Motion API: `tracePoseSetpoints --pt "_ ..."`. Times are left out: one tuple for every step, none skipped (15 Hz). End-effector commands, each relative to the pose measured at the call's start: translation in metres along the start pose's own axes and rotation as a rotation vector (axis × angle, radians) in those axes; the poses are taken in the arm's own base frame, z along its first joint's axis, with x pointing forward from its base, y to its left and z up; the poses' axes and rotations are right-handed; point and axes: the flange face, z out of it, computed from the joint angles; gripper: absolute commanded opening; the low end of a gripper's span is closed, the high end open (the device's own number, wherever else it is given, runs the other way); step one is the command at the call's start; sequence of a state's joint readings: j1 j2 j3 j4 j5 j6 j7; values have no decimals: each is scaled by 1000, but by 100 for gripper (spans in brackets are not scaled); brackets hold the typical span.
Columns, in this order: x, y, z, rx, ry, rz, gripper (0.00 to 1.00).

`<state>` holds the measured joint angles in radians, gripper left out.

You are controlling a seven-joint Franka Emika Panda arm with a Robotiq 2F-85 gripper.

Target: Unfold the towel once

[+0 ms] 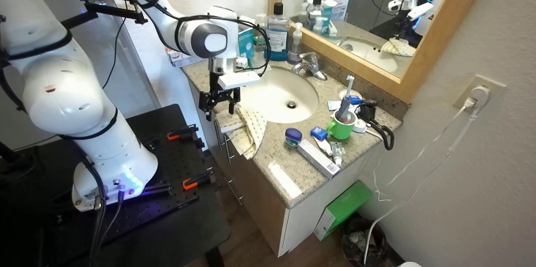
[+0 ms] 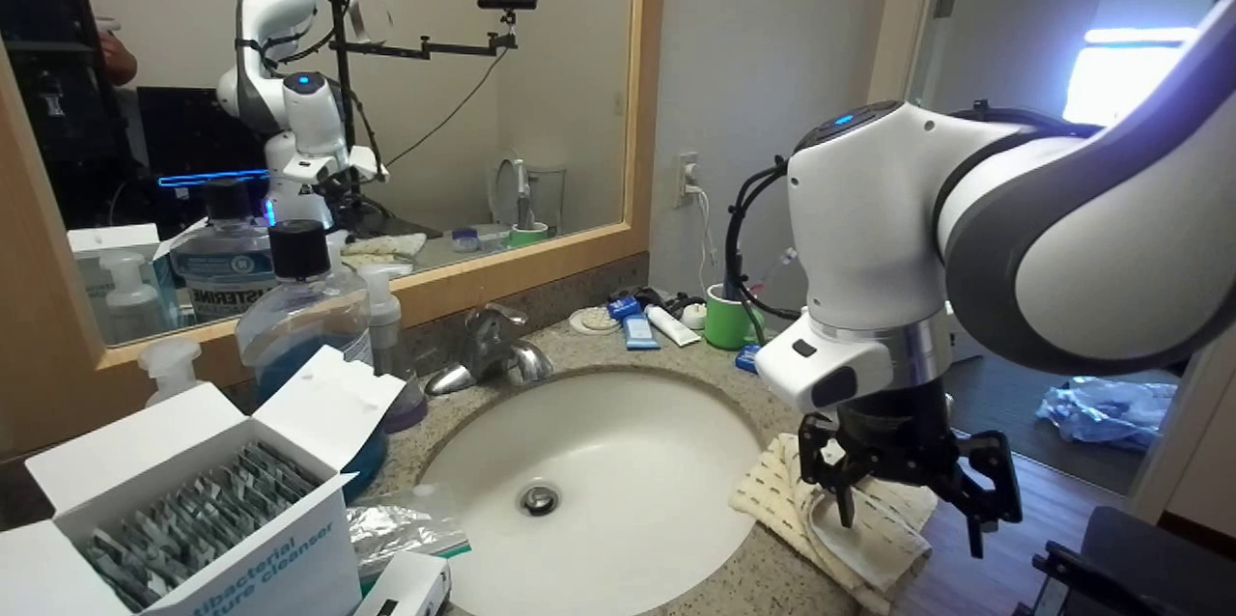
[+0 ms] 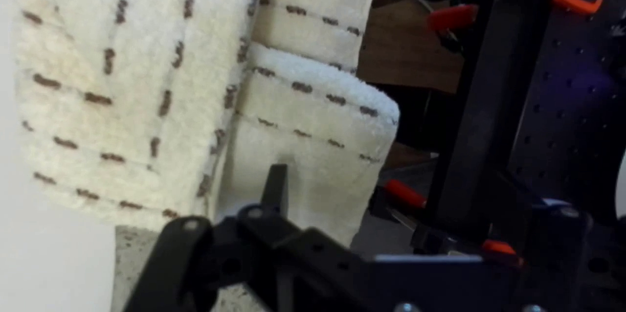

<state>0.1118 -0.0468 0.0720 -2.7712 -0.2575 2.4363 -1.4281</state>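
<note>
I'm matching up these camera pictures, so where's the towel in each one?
In an exterior view, the towel is near the centre.
In an exterior view, the towel is low, right of centre.
In the wrist view, the towel spans upper left to centre.
Shared landmark: the sink, beside the towel each time.

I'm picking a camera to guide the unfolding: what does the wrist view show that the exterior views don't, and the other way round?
Only the wrist view: close detail rather than new objects, chiefly the fuzzy pile along a folded edge of the towel.

Only the exterior views: both show the faucet, drain, mirror, green cup and black-capped bottle.

Shared: the towel, at least part of the black tool, the white sink and speckled countertop.
</note>
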Motion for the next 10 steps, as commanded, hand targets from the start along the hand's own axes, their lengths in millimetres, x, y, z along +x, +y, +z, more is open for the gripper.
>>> tracePoseSetpoints --pt "0 -4 -11 -21 -44 -84 100" --pt "2 -4 -14 -31 -46 -100 100" --pt "4 -4 -17 -38 -50 -127 100" --pt "7 -4 -21 -47 -45 -154 100" --pt "10 -4 -25 -59 -45 -186 100" --pt "13 -3 -30 -76 -44 -223 100" --pt "17 -3 -34 -91 -48 -265 100" --pt "21 -2 -39 -109 -60 -331 100" --pt "24 -2 -41 -125 -66 -382 100" --pt "28 -1 -42 -129 -71 -439 100"
